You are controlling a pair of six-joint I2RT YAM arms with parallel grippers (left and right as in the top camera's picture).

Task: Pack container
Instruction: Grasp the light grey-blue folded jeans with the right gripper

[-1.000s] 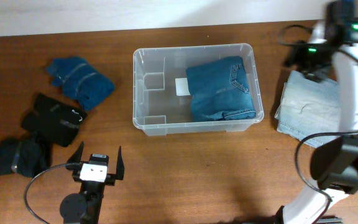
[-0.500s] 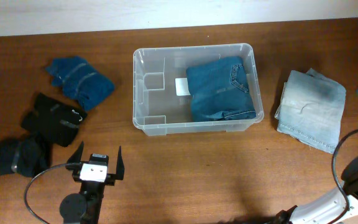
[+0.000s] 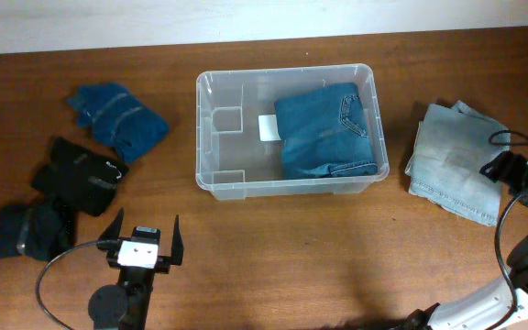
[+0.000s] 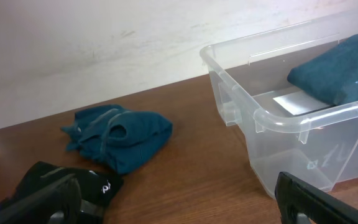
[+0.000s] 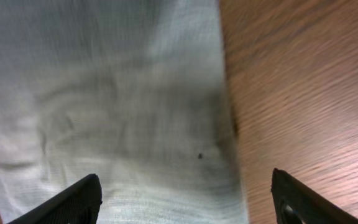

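Brown wooden table [image 3: 273,266] against a pale wall [image 4: 73,37] — clear container [image 3: 291,184] holding folded jeans [image 3: 324,133]; left gripper [image 3: 147,222] and right gripper [image 5: 185,180] both spread.

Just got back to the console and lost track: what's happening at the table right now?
The right gripper is open over the folded light-blue jeans, which lie on the table to the right of the container; it grips nothing. One pair of dark-blue jeans already lies in the container's right half. The left gripper sits open near the table's front edge, holding nothing. A blue garment and black garments lie unpacked on the left.
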